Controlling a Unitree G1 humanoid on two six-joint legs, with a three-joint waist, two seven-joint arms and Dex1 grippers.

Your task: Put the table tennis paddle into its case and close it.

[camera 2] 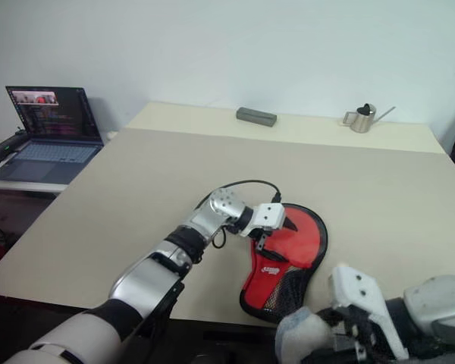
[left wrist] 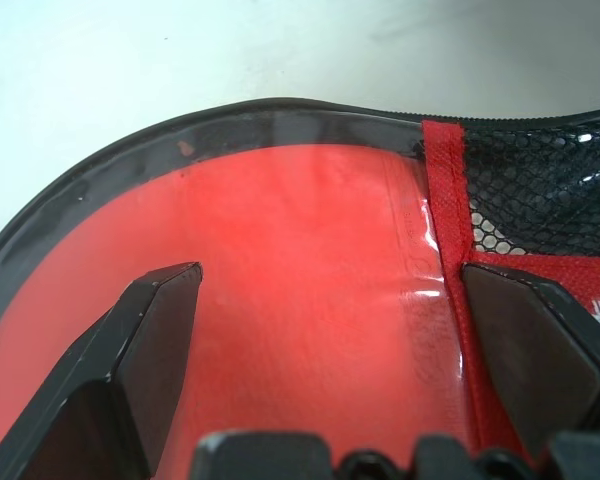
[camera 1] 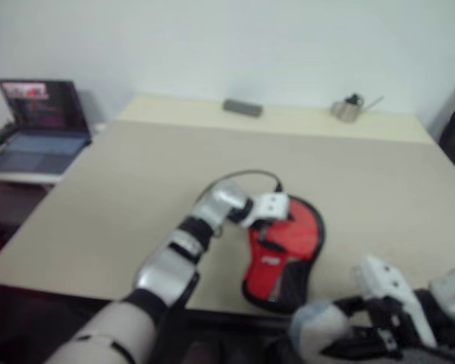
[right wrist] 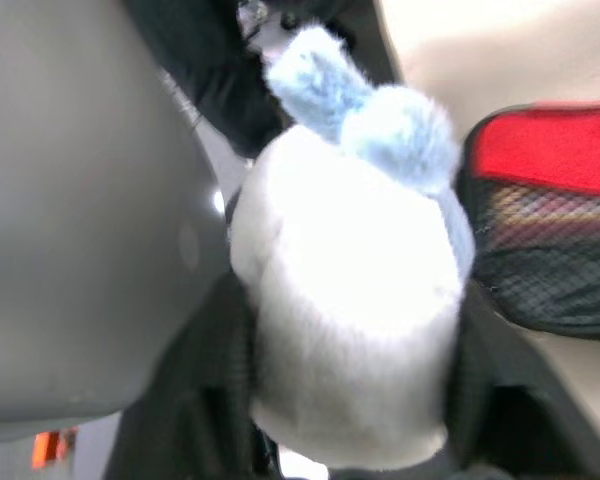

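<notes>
The red case (camera 2: 299, 244) with black trim and a mesh panel lies flat near the table's front edge. The paddle is hidden; I cannot tell it apart from the case. My left gripper (camera 2: 260, 235) hovers just over the case's rounded part. In the left wrist view its fingers (left wrist: 155, 345) stand wide open above the glossy red surface (left wrist: 300, 260). My right gripper (right wrist: 350, 330) hangs off the table's front edge, beside the case's narrow end. A fluffy white and blue ball (camera 2: 302, 334) fills the gap between its jaws.
The beige table (camera 2: 136, 189) carries a grey bar (camera 2: 256, 116) and a small metal watering can (camera 2: 362, 119) at its far edge. An open laptop (camera 2: 49, 129) sits on a side desk to the left.
</notes>
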